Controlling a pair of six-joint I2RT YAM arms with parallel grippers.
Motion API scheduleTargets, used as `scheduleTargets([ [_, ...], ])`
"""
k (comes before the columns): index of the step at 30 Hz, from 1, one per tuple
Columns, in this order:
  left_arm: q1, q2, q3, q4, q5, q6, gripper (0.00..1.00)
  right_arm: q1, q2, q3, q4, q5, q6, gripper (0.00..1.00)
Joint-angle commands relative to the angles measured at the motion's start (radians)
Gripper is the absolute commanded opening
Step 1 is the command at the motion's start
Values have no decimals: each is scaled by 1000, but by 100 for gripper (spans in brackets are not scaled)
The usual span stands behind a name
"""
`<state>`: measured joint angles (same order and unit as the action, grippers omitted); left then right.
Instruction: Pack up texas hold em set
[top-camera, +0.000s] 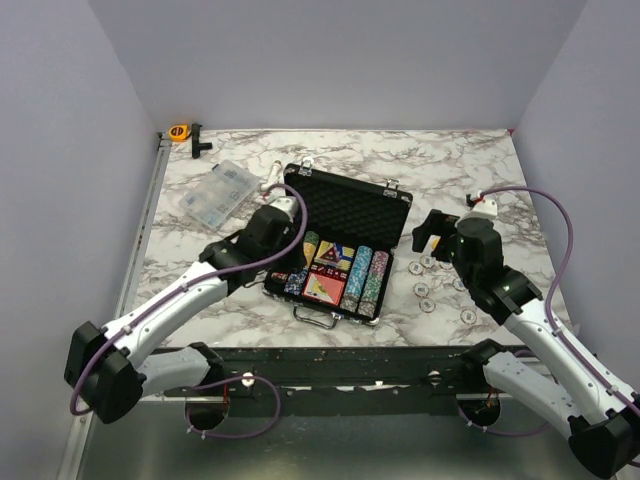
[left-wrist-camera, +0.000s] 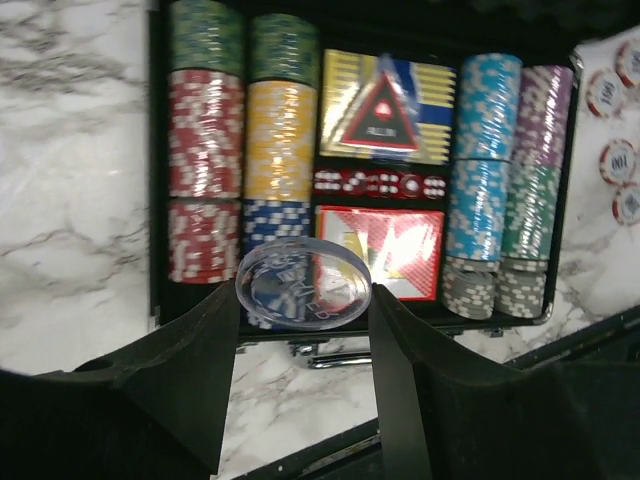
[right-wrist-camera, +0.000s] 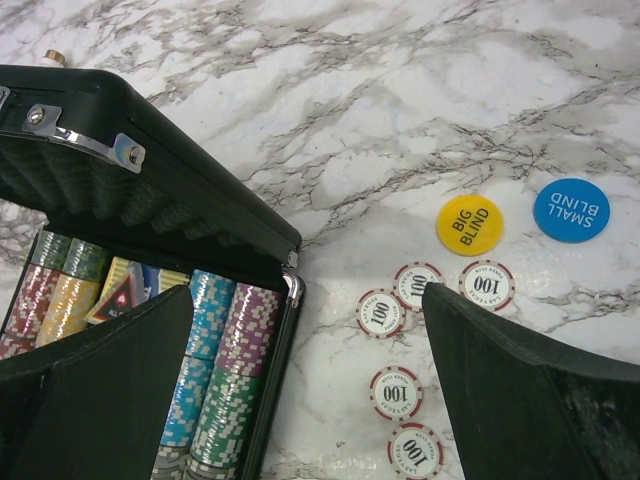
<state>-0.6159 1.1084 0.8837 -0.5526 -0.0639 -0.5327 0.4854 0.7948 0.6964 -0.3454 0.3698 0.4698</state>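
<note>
The marble desk (top-camera: 400, 165) carries everything; near its middle, toward the front edge, lies the black silver-trimmed briefcase (top-camera: 350, 205), open, its foam-lined lid leaning back; the left claw (left-wrist-camera: 305, 300) hangs over the near edge of the case, clamped on a clear round disc (left-wrist-camera: 303, 285) held flat between its two fingers, just above the front of the tray; the right claw (right-wrist-camera: 305, 290) hovers to the right of the case with its fingers spread wide apart, holding nothing, over the loose pieces on the desk; a clear plastic box (top-camera: 212, 192) sits at the far left, well apart from the case; inside the tray, rows of poker chips (left-wrist-camera: 205, 130) fill both sides – green, red, yellow and blue on the left, light blue, purple, green and grey on the right; between them lies the red card deck (left-wrist-camera: 385, 245), with a strip of red dice (left-wrist-camera: 380, 183) just beyond it; an orange tape measure (top-camera: 179, 131) rests in the far left corner; right of the case lie a yellow disc (right-wrist-camera: 469, 224) and a blue disc (right-wrist-camera: 571, 209), side by side but not touching – and nearer the case, several small round chips (right-wrist-camera: 381, 313), scattered flat on the marble.
</note>
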Motion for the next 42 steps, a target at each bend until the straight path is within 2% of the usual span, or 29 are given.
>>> scheduleTargets([
  [1, -166, 148, 41, 102, 16, 60, 38, 5, -23, 9, -9, 47, -10, 100],
  [6, -292, 341, 148, 94, 29, 85, 38, 4, -63, 5, -19, 72, -7, 100],
  [12, -333, 486, 241, 38, 34, 117, 38, 5, -83, 7, -38, 81, -6, 100],
  [23, -343, 536, 229, 13, 22, 111, 40, 4, -60, 12, -30, 68, -8, 100],
  [27, -343, 532, 206, 23, 36, 103, 49, 4, -58, 13, -30, 69, -10, 100],
  [29, -342, 519, 188, 35, 36, 105, 59, 4, -56, 12, -29, 68, -9, 100],
  [32, -343, 502, 183, 30, 25, 109, 69, 4, -51, 15, -29, 67, -11, 100],
  [35, -342, 491, 182, 14, 5, 107, 89, 3, -47, 17, -28, 67, -13, 100],
  [42, -341, 321, 197, -47, -45, 140, 93, 4, -30, 23, -47, 63, 33, 100],
])
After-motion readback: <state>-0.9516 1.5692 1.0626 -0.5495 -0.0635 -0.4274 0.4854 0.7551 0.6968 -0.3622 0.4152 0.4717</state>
